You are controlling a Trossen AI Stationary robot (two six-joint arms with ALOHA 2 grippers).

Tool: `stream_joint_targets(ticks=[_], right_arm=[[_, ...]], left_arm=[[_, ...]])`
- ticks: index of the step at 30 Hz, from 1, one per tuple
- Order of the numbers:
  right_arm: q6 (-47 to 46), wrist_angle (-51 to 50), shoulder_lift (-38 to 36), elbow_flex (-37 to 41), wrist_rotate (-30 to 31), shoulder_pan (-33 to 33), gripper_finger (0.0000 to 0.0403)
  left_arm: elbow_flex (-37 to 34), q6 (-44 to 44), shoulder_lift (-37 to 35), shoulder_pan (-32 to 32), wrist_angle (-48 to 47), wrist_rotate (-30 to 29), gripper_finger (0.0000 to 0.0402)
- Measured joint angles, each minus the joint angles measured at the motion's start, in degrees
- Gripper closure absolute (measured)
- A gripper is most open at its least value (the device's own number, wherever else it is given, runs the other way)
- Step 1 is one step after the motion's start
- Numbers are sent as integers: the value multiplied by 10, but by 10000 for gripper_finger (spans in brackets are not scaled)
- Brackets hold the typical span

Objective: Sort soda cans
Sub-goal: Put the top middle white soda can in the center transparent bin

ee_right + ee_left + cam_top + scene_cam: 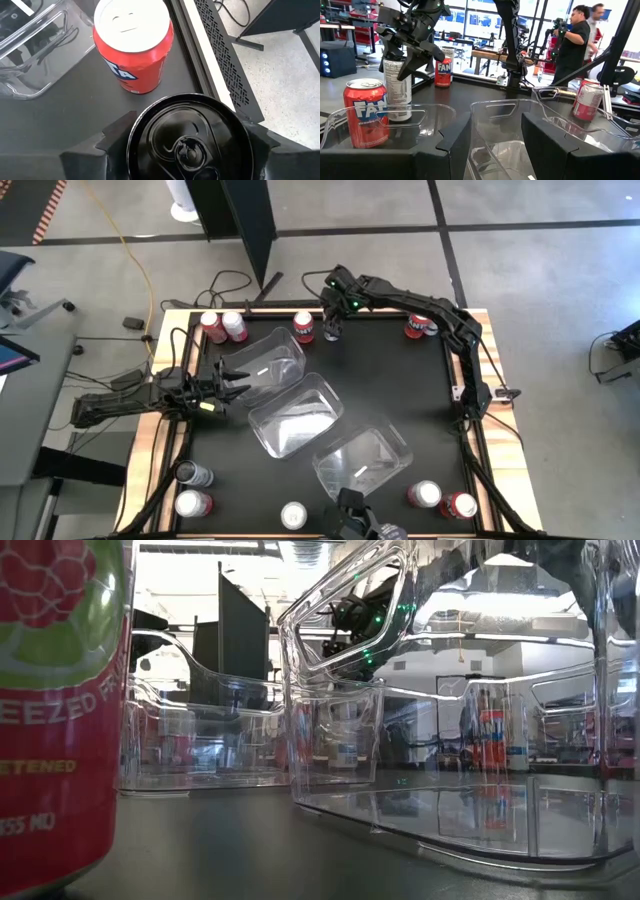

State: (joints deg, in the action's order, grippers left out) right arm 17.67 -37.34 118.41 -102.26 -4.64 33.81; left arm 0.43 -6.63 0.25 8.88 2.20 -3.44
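Black and framed in pale wood, the worktop [400, 380] carries three clear plastic tubs [295, 418] lying in a slanted row across its middle. Soda cans stand along its edges: two at the far left corner [222, 326], one red can [304, 326] at the middle of the far edge, two [419, 326] near the far right corner, several along the near edge, with two [193, 490] at the near left corner and two [441, 500] at the near right corner.

The right gripper [331, 330] hangs at the far edge, just beside the red can. Its fingers stand on both sides of a pale can [189, 137] with a black top, very close to its wall. Whether they already press the can, one cannot tell. In the right wrist view the red can [133, 47] stands near this pale can, apart from it.

The left gripper [236, 376] is at the left side of the worktop, with its jaws apart and empty, in front of the tubs.

Behind the table, in the left wrist view, two persons [577, 37] stand in the room.
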Motion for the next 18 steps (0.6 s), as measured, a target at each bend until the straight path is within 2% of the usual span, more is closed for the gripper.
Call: stream_joint_targets(ticks=[18], right_arm=[[4, -30, -35, -13, 38, -26, 137]], left_arm=[[0, 0, 0, 0, 0, 0, 233]])
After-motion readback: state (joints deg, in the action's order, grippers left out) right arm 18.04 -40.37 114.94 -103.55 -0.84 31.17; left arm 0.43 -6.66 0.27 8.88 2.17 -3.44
